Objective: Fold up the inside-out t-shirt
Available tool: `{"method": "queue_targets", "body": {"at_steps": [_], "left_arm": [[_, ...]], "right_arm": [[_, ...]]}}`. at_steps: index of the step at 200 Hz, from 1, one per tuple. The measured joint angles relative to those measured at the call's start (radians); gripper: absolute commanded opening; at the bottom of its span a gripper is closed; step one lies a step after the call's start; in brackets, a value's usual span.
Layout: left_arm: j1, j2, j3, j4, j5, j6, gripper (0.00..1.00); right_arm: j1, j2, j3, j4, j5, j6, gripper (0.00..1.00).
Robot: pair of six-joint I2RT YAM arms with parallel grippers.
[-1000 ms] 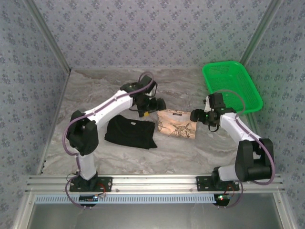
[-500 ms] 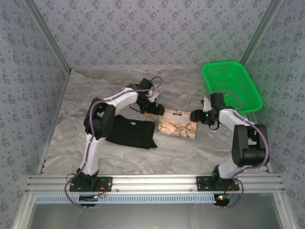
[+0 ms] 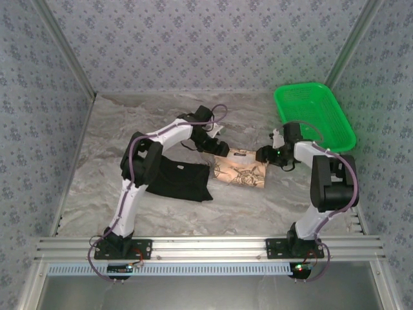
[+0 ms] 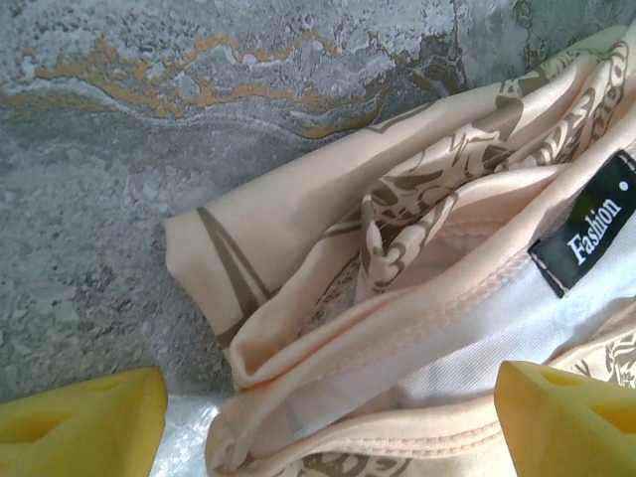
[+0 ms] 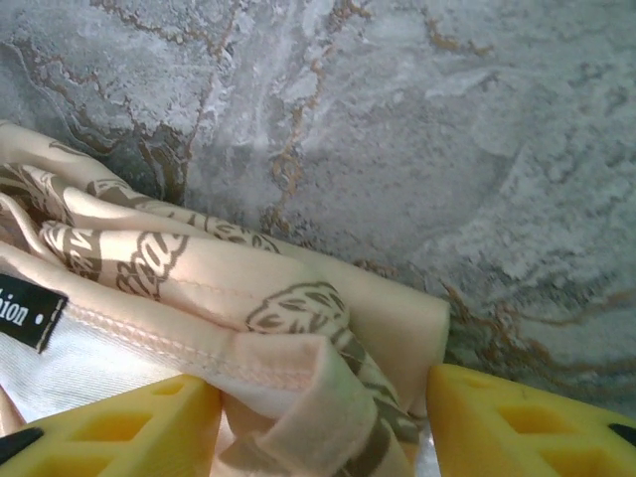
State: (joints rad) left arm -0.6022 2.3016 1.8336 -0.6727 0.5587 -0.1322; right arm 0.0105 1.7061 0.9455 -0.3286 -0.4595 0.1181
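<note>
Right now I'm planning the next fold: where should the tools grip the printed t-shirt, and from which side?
Probably the two far corners of the t-shirt, on the edge with the black label, from above: left tool on the left corner, right tool on the right. The layers bunch thickly there.

The t-shirt (image 4: 298, 248) is peach-tan with brown line drawings, whitish inside; its label (image 4: 594, 224) is black with white lettering. The table (image 4: 149, 99) is grey marble veined orange-brown. The right gripper (image 5: 323, 422) has yellow fingertips (image 5: 517, 417). The basket (image 3: 310, 113) is bright green and the folded garment (image 3: 177, 179) black.
</note>
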Motion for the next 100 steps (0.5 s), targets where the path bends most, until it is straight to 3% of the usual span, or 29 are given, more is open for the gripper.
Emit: {"method": "queue_targets", "body": {"at_steps": [45,76,100], "left_arm": [[0.002,0.035,0.055,-0.043,-0.002,-0.011,0.75],[-0.001,0.063,0.090,-0.056,-0.016,-0.005,0.52],[0.002,0.076,0.099,-0.051,-0.017,0.005,0.32]], "right_arm": [[0.014,0.062,0.048,-0.022,-0.022,-0.003,0.44],[0.013,0.065,0.050,-0.031,-0.034,-0.003,0.25],[0.008,0.065,0.050,-0.034,-0.048,-0.005,0.19]]}}
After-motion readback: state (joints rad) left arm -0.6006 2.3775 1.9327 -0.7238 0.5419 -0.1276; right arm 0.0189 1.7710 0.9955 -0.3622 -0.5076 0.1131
